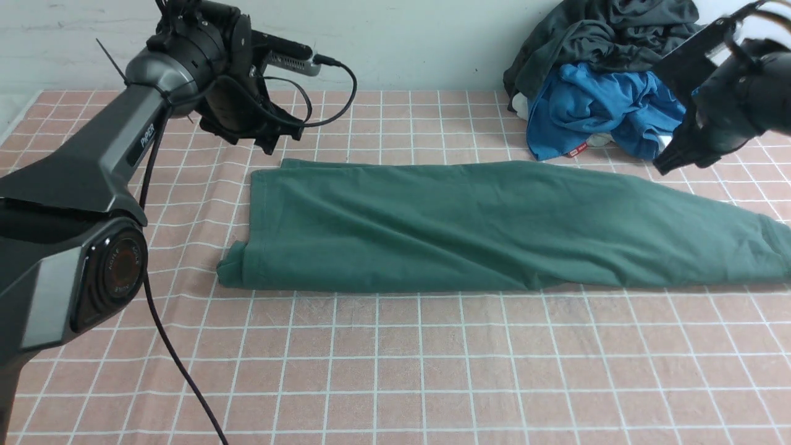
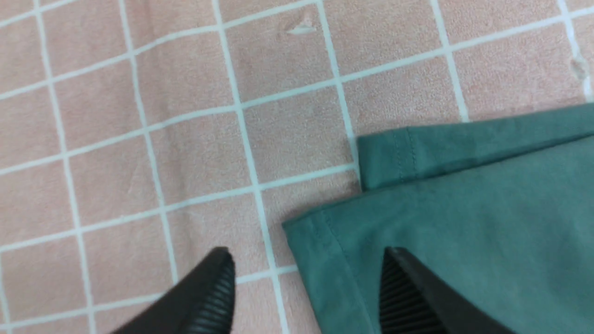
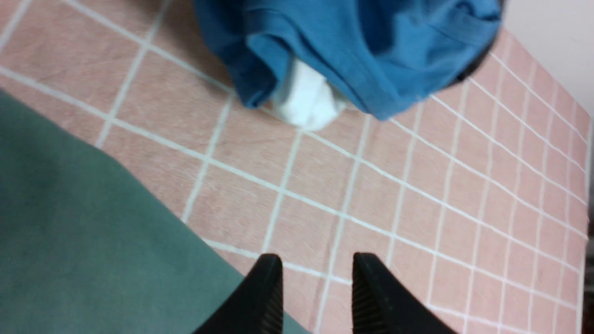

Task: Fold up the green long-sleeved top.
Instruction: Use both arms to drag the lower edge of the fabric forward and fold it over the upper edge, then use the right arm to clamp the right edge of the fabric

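The green long-sleeved top [image 1: 469, 225] lies folded into a long band across the middle of the checked cloth, hem end at the left, narrower end at the right edge. Its logo and neck are hidden. My left gripper [image 1: 272, 145] hovers above the top's far left corner, open and empty. In the left wrist view the left gripper [image 2: 306, 253] has its jaws wide apart over that corner of the top [image 2: 464, 232]. My right gripper [image 1: 664, 165] hovers above the top's far right edge, open and empty. In the right wrist view the right gripper [image 3: 315, 260] is beside the top [image 3: 83, 241].
A pile of clothes stands at the back right: a dark charcoal garment [image 1: 605, 34] over a bright blue garment [image 1: 593, 108], also in the right wrist view [image 3: 362, 51] with a white piece [image 3: 304, 99]. The pink checked cloth [image 1: 432, 364] covers the table.
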Tool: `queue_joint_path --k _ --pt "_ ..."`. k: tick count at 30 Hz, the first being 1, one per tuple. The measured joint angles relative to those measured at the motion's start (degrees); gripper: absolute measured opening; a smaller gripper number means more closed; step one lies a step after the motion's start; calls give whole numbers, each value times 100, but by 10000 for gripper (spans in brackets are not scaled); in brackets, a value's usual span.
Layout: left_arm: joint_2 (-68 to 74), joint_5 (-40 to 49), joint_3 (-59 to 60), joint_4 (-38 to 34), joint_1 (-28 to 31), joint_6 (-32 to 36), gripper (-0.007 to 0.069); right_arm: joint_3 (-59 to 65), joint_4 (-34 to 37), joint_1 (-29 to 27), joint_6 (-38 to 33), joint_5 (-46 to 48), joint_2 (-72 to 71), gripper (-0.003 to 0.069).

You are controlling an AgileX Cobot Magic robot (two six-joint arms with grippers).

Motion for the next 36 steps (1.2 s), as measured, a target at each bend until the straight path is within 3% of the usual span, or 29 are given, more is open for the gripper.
queue_joint_path --k 4,7,10,14,18,24,31,33,36 --pt "-226 631 -435 -379 -9 329 442 -71 1994 -316 -1257 1196 -345 227" --pt "-727 694 -327 -1054 -4 569 375 -59 4004 -1105 -2216 2110 -307 226" --pt "-1270 715 9 -1578 -47 815 299 -55 4808 -1700 -2451 2355 -273 257" --pt "-2340 721 909 -2014 -224 1174 188 -55 5082 -2344 -2442 2163 -237 368" --pt "-3305 728 2116 -2144 -417 1492 131 -60 5225 -2584 -2405 1858 40 475" --pt "-4567 758 3760 -1979 -449 1651 114 -60 5231 -2591 -2273 1475 614 497" --pt "-6266 161 5436 -1243 -449 1213 114 -77 5254 -2591 -2348 1406 687 276" --pt "-7049 155 6218 -628 -449 891 114 -183 5208 -2591 -2545 1587 588 111" --pt "-7773 211 7006 77 -449 437 114 -490 5033 -2585 -2602 1890 345 27"
